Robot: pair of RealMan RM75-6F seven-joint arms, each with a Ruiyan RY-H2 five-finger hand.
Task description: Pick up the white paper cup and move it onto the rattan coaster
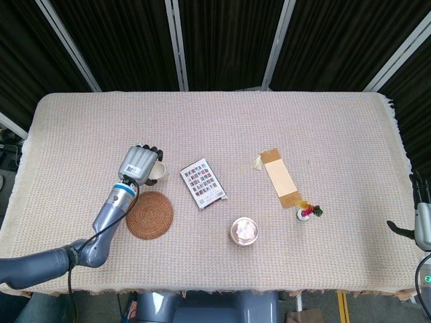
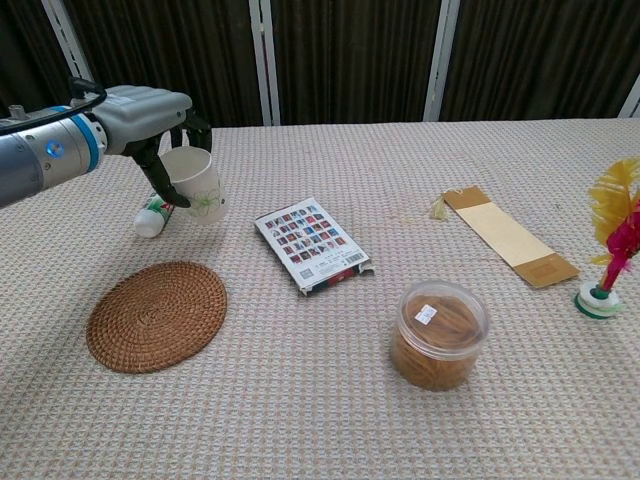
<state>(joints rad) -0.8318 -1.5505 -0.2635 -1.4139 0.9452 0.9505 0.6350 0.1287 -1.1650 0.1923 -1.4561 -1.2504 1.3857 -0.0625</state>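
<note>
Left hand (image 2: 150, 115) was clamped on the cup (image 2: 198, 186), fingers wrapped round its upper wall near the rim. Cup was off the cloth in the chest view, slightly tilted, hanging just below and to the right of the palm. In the head view the cup (image 1: 157, 171) showed only as a pale rim edge peeking out beside the hand (image 1: 137, 163), mostly hidden under it.

Coaster (image 2: 157, 315) lay flat on the table (image 2: 320, 420), nearer the robot than the cup and bare on top. In the head view the coaster (image 1: 149, 214) sat just below the hand, the forearm crossing its left edge. Cup not yet over the coaster; it hung beyond the coaster's far edge.

A small white bottle (image 2: 152, 217) lay on its side on the cloth just left of the cup, behind the coaster.

Right hand (image 1: 421, 219) showed at the far right edge of the head view, off the table's side, well apart from everything; fingers partly cut off, so cannot tell whether apart or together.

Others on the table: card box (image 2: 313, 244) right of the cup, lying flat; clear jar (image 2: 439, 334) near the front; flat bookmark (image 2: 510, 237) farther right; feathered shuttlecock (image 2: 607, 247) at the right edge.
</note>
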